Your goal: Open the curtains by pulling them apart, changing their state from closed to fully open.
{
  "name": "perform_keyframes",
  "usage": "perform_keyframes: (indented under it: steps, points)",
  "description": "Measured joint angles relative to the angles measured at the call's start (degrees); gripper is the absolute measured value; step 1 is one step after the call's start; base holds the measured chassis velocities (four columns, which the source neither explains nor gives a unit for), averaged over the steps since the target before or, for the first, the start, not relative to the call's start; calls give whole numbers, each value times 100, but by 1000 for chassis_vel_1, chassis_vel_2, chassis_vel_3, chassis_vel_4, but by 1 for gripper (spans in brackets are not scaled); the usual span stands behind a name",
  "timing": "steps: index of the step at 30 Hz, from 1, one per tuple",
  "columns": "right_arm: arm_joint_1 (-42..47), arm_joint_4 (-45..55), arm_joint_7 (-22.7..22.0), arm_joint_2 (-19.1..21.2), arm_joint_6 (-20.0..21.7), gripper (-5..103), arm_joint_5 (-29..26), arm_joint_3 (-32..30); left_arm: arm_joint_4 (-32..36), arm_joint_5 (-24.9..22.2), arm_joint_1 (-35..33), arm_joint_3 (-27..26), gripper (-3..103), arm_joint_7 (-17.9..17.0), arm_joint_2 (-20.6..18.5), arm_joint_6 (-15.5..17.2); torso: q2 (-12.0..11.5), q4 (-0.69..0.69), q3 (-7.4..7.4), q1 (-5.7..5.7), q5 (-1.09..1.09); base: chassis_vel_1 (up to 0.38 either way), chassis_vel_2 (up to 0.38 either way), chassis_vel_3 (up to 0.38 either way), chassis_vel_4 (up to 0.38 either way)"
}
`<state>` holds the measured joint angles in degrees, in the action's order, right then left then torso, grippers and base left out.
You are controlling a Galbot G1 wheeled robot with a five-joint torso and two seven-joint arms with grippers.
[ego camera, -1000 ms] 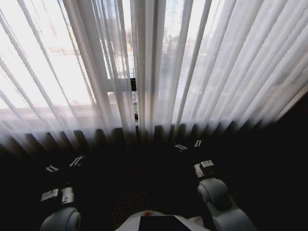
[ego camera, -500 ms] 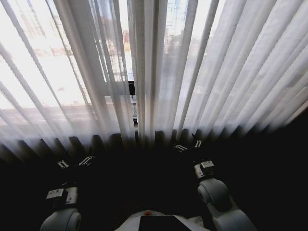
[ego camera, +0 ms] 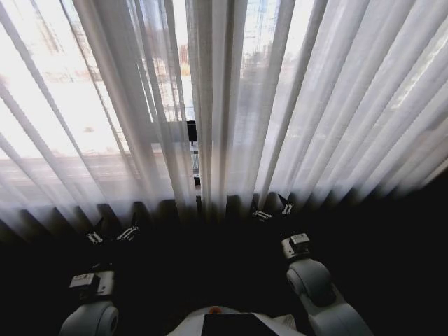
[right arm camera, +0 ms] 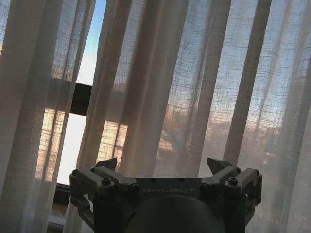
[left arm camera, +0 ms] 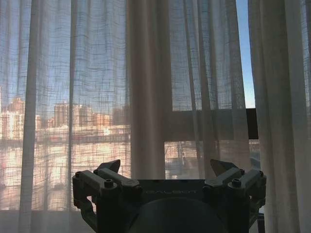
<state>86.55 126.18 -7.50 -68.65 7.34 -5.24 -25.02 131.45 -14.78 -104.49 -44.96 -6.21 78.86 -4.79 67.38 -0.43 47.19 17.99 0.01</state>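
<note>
The sheer white curtains hang shut across the window, the left panel (ego camera: 84,119) and the right panel (ego camera: 336,112) meeting near the middle with a thin gap at the black frame. My left gripper (ego camera: 110,234) is low at the left, open, close in front of the left panel's hem. My right gripper (ego camera: 274,211) is open too, just short of the right panel's folds near the centre. In the left wrist view the open left gripper (left arm camera: 167,170) faces pleats (left arm camera: 146,97) with nothing between its fingers. The right gripper (right arm camera: 165,167) faces pleats (right arm camera: 155,82) likewise.
A black window frame bar (ego camera: 192,131) shows through the slit between the panels. The floor below the hem is dark. City buildings (left arm camera: 73,116) show faintly through the cloth.
The head view has shifted so the curtains stand closer and lower in it. My left gripper has moved forward toward the hem; the right gripper sits nearly where it was.
</note>
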Motion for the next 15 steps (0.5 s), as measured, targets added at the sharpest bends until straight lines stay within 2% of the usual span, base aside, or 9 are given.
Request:
perform_keyframes:
  steps: [15]
  points:
    - [-32,-61,11,9,-47,100,-8,51,64,102,-67,4,100,57,112,24,0,-1,0,0,0,-40,48,46,-46]
